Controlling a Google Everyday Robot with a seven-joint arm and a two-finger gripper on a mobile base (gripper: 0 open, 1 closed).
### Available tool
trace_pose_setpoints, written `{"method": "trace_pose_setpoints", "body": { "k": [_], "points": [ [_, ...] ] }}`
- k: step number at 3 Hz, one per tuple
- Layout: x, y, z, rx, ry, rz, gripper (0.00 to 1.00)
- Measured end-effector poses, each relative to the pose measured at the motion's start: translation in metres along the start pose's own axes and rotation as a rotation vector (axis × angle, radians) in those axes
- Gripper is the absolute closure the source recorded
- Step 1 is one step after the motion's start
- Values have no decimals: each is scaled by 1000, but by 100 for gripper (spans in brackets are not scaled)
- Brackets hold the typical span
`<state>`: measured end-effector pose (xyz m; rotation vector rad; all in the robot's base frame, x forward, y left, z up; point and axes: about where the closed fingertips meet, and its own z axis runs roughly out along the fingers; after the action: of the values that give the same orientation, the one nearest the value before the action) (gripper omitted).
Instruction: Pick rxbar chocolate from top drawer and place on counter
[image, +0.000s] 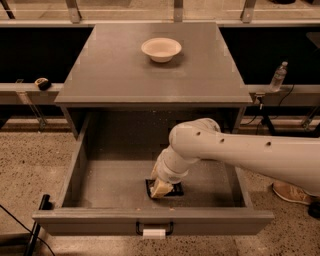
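The top drawer (100, 220) is pulled open, with its speckled floor in view. The rxbar chocolate (176, 191) lies flat near the drawer's front, mostly covered by my gripper (161, 189); only its black edges show. My white arm reaches in from the right, and the gripper points down onto the bar. The grey counter (120, 75) is above the drawer.
A white bowl (161, 49) stands at the back middle of the counter. A plastic bottle (278, 76) stands on the rail to the right. A small dark object (42, 83) sits on the left rail. A shoe (290, 192) is on the terrazzo floor at right.
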<state>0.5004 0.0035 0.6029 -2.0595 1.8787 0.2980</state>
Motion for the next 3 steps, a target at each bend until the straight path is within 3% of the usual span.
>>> {"method": "trace_pose_setpoints", "body": {
  "k": [1,2,3],
  "points": [
    [1,0,0,2,-4,-1,100],
    [6,-6,-15,20,-43,1,100],
    [10,-20,-65,83,-135,0,100]
  ]
}}
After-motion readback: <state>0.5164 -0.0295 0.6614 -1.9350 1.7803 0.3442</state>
